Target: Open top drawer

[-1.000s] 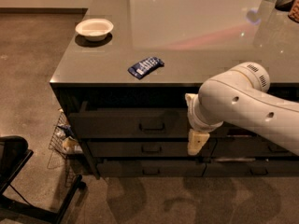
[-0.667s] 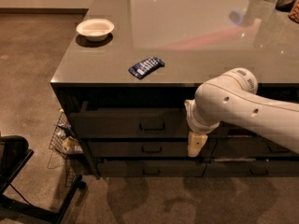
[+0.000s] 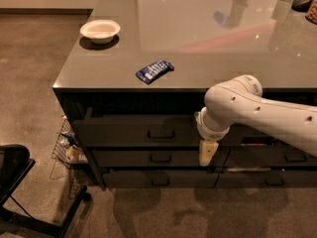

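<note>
Arm edged left | tool at top drawer right end, grip cannot tell | bowl, wrapper on countertop

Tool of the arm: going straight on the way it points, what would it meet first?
The tool points down, in front of the lower drawer fronts. Probably the floor first; depth is unclear, so it might graze those fronts.
</note>
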